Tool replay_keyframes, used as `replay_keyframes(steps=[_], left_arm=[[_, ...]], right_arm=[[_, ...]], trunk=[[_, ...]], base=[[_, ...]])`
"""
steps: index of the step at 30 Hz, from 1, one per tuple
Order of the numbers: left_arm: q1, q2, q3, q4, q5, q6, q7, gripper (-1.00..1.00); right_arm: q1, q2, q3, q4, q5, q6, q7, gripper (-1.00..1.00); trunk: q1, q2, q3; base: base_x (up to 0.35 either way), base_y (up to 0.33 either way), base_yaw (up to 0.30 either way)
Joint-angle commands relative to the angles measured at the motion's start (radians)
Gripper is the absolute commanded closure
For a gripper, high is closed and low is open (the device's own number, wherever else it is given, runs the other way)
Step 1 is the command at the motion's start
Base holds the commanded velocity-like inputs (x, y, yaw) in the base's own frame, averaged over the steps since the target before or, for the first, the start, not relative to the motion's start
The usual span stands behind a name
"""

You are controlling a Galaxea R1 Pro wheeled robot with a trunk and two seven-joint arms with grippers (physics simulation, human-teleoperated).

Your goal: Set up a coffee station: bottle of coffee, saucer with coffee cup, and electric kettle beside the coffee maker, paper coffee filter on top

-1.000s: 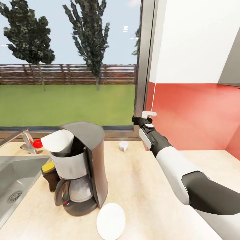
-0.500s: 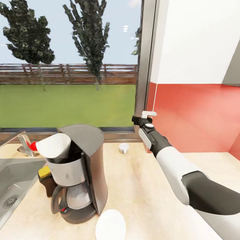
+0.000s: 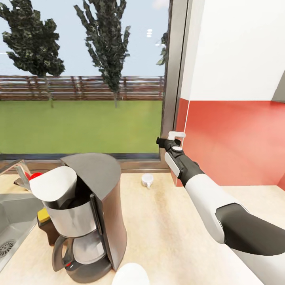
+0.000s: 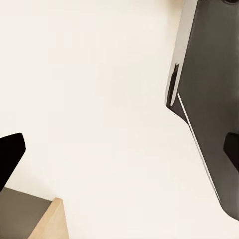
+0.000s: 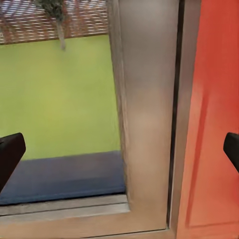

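Note:
The coffee maker (image 3: 91, 221) stands on the kitchen countertop (image 3: 170, 229) at the lower left, with the paper coffee filter (image 3: 53, 186) sitting in its top. The bottle of coffee (image 3: 45, 227), yellow-capped, is tucked against its left side. The saucer (image 3: 130, 276) lies bare at the picture's bottom edge in front of the machine. The coffee cup (image 3: 147, 180) stands alone near the window sill. My right gripper (image 3: 169, 139) hovers above and right of the cup, aimed at the window frame; the right gripper (image 5: 119, 149) is open and empty. My left gripper (image 4: 119, 152) is open over a pale surface. The electric kettle is out of view.
A steel sink (image 3: 12, 213) with a faucet (image 3: 18, 170) and a red item (image 3: 35, 175) lies left of the coffee maker. A window (image 3: 83, 79) backs the counter, and a red backsplash (image 3: 233, 138) runs along the right. A dark panel (image 4: 214, 99) is near the left gripper.
The whole picture has shifted: the counter things slid toward the lower left, so the camera moved. The right arm keeps the same place and pose in the picture.

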Motion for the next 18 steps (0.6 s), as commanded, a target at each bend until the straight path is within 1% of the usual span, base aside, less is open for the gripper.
replay_keyframes(steps=[1,6,18], left_arm=[[-0.001,0.000,-0.009,0.000,0.008,0.000,0.002,-1.00],[-0.001,0.000,-0.009,0.000,0.008,0.001,0.002,-1.00],[-0.001,0.000,-0.009,0.000,0.008,0.004,0.002,-1.00]], right_arm=[[-0.001,-0.001,0.007,-0.002,-0.008,0.005,-0.009,-1.00],[-0.001,-0.001,0.008,-0.002,-0.008,0.005,-0.009,-1.00],[-0.001,-0.001,0.006,-0.003,-0.008,0.010,-0.010,-1.00]], trunk=[[0.001,-0.002,-0.002],[0.001,-0.002,-0.002],[0.001,-0.002,-0.002]], base=[[0.139,0.000,0.000],[0.132,0.000,0.000],[0.020,0.000,0.000]])
